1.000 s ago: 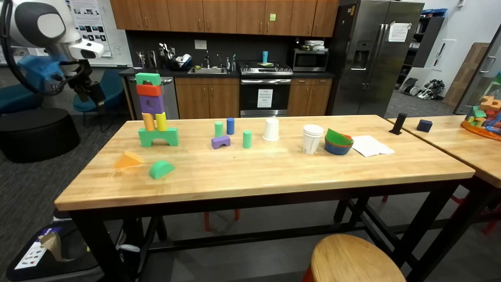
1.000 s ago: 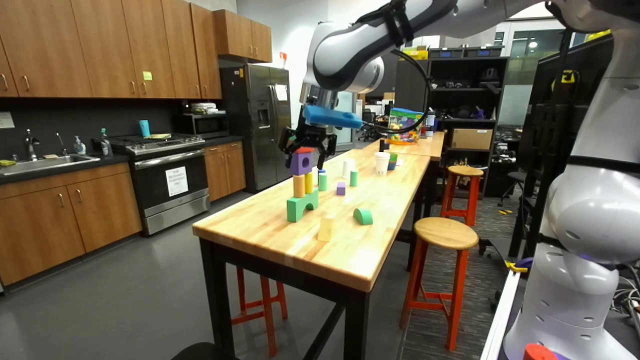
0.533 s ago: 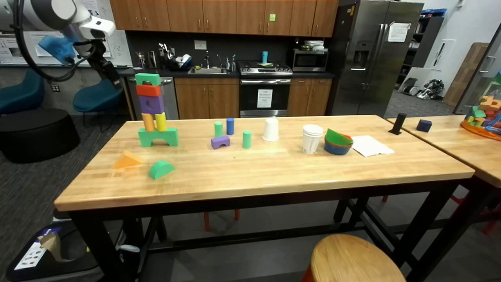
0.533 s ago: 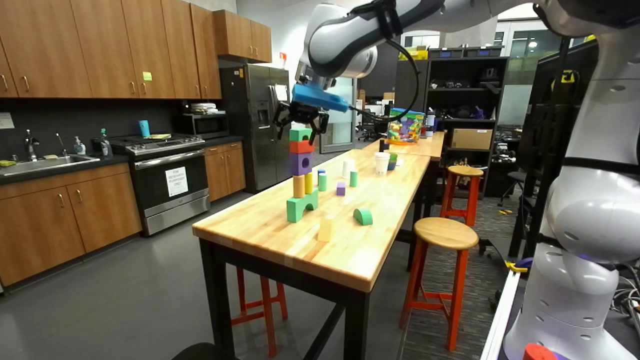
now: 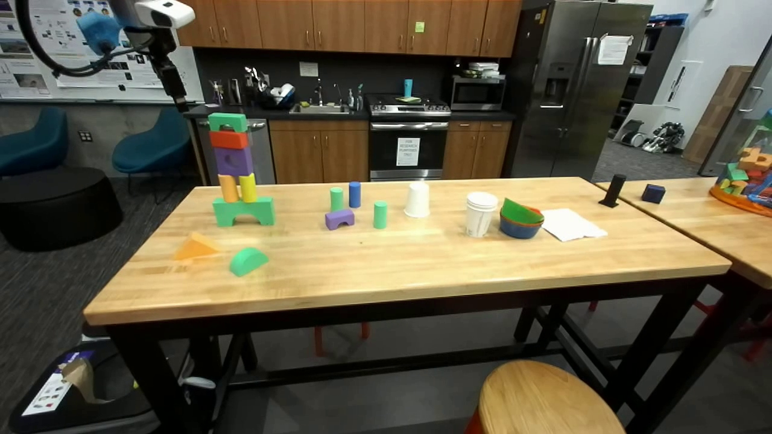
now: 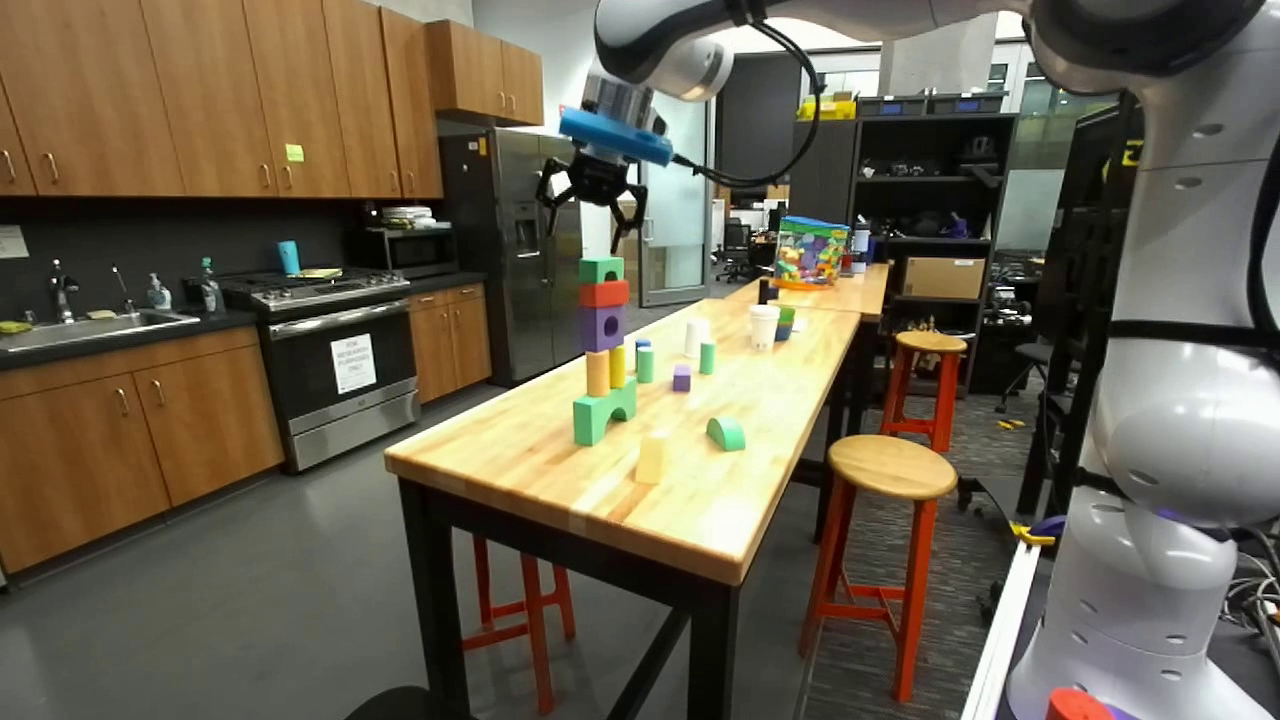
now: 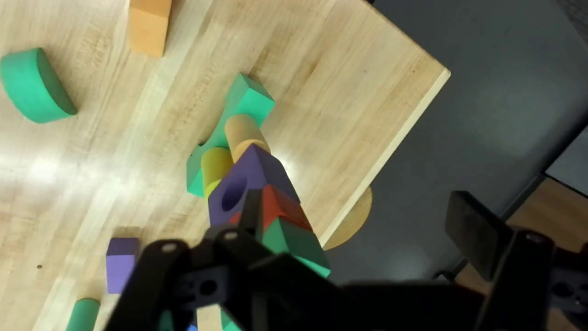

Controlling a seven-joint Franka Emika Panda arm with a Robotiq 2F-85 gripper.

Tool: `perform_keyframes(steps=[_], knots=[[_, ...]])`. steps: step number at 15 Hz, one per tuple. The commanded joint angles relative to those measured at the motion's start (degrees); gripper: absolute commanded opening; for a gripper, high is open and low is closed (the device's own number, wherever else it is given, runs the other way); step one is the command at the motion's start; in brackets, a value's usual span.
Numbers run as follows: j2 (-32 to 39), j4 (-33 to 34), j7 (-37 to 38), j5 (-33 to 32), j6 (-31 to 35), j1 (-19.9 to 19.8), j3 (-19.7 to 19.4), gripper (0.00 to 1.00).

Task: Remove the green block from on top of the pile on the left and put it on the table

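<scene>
Hovering with the fingers (image 7: 475, 234) spread wide

I read the fingers as far apart, with nothing held between them. My target, the green block (image 5: 228, 120), sits on top of the pile (image 5: 242, 155) near one end of the desk (image 5: 374, 259). Below it, going down, I see a red block (image 5: 229, 140), a purple block (image 5: 224, 155) with a round hole, then an orange cylinder (image 5: 229, 188) and a yellow cylinder (image 5: 248, 188) standing side by side on a green arch (image 5: 244, 208).

In both exterior views the fingers hang a little higher than the green block, apart from it. My wrist view shows that block close to one finger and partly hidden behind it; I cannot tell whether the pair is lined up with it.

On the desk near the pile lie an orange wedge (image 5: 196, 246) and a green half-round block (image 5: 248, 262). Farther along I have a small purple arch (image 5: 339, 218), two upright green cylinders (image 5: 380, 214) and a blue cylinder (image 5: 354, 194), then an upturned white cup (image 5: 417, 200), stacked white cups (image 5: 480, 214), and nested bowls (image 5: 520, 229) with a white sheet (image 5: 570, 224) just beside them.
</scene>
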State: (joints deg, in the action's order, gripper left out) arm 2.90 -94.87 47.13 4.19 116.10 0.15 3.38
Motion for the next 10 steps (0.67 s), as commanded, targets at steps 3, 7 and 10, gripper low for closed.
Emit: perform_keyframes(steps=[3, 7, 10], knots=[[7.3, 13.9, 5.7, 0.6, -10.8, 0.5, -2.5, 1.0], [10.4, 18.0, 7.7, -0.1, -13.8, 0.6, -3.7, 0.99], [11.7, 18.7, 8.7, -0.3, -13.6, 0.4, -4.8, 1.0]])
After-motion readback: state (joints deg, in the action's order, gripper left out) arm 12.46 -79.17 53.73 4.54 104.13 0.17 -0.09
